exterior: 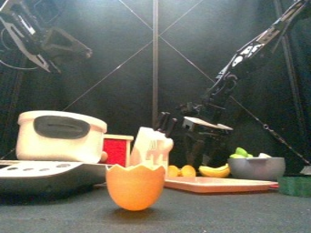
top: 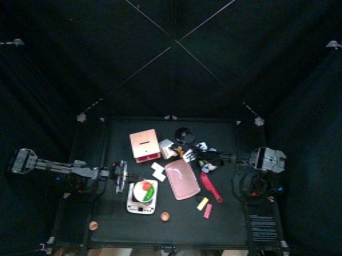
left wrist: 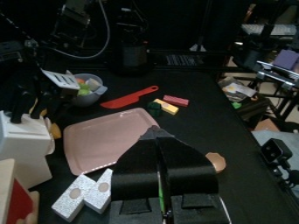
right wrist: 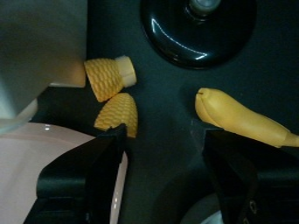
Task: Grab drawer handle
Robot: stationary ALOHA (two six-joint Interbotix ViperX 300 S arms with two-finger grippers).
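The drawer is a salmon-pink square box at the table's back left; in the front view its red face shows behind the white cooker. I cannot make out its handle. My right gripper hangs to the right of the drawer, apart from it, jaws open and empty. In the right wrist view the right gripper hovers over two corn pieces and a banana. My left gripper is shut on nothing, left of the pale pink slab, near the table's left side.
A white pot with red-green contents sits front left, the pale pink slab beside it. A red knife, small blocks and a bowl lie right. An orange eggshell cup and white cooker stand near the front.
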